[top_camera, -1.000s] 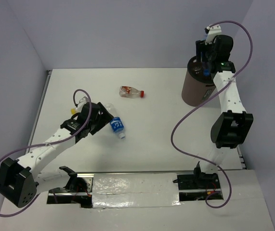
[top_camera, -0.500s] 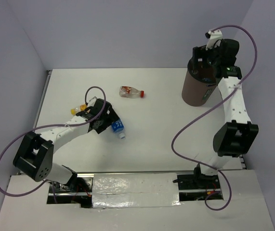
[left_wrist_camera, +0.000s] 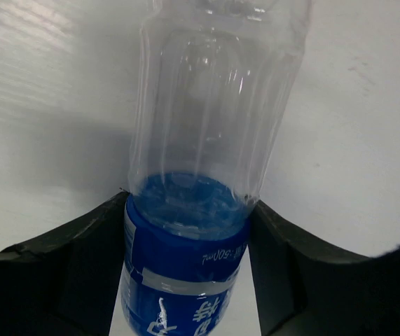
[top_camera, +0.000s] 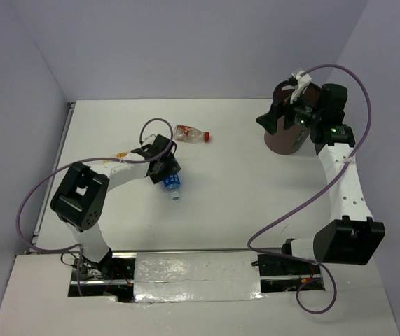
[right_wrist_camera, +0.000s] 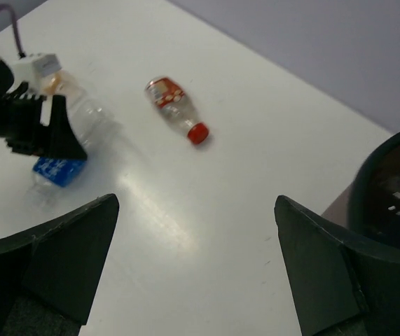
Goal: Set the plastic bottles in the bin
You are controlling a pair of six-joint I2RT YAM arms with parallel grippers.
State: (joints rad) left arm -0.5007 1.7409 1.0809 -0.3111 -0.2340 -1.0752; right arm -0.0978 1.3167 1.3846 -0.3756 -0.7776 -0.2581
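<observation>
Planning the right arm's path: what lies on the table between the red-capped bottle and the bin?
Bare table from bottle to bin, per right wrist view.

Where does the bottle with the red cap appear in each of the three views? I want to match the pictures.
Top external: the red-cap bottle lies slightly left of centre, in the upper half.
Left wrist: not in it.
Right wrist: upper middle, cap pointing lower right.
Shared landmark: the bin, right of the bottle in both those views.

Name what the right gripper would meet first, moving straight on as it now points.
Probably bare table, short of the red-capped bottle; depth is hard to judge.
</observation>
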